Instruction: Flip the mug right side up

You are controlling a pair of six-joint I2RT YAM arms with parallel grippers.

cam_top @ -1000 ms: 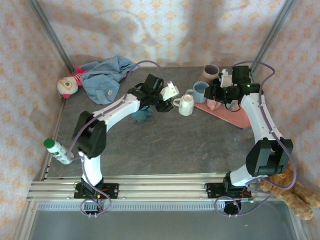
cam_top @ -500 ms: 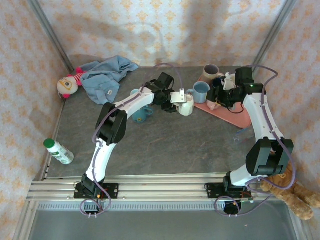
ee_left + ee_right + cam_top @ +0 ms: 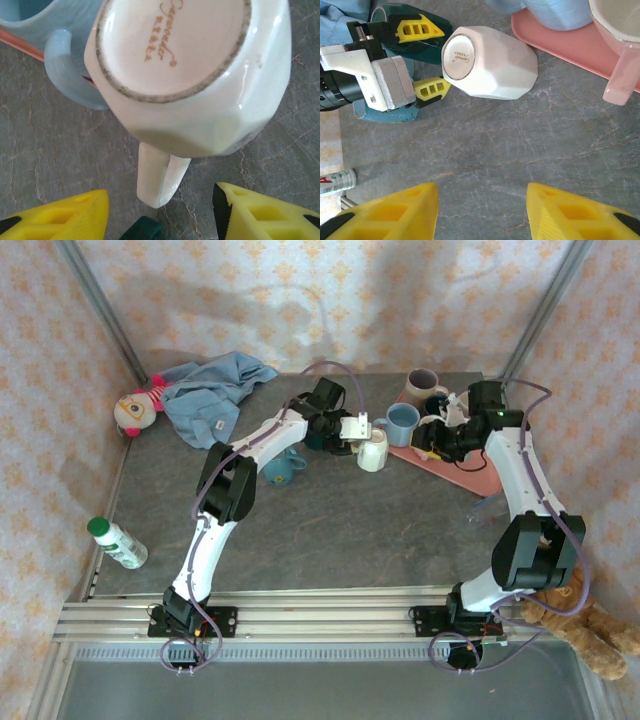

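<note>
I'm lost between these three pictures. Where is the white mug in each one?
Top external: white mug, just right of centre, in the upper half.
Left wrist: the mug, upper middle, large, base toward the camera.
Right wrist: the mug, top centre, base at its left end.
Shared landmark: light blue mug, close beside it in all three.

The mug (image 3: 200,75) is white (gold lettering (image 3: 161,31) underneath), the tray (image 3: 570,45) pink, the table (image 3: 520,145) veined grey.

White mug (image 3: 200,75) glossy glazed ceramic; table (image 3: 495,150) matt, veined, stone-like; pink tray (image 3: 570,42) smooth.
</note>
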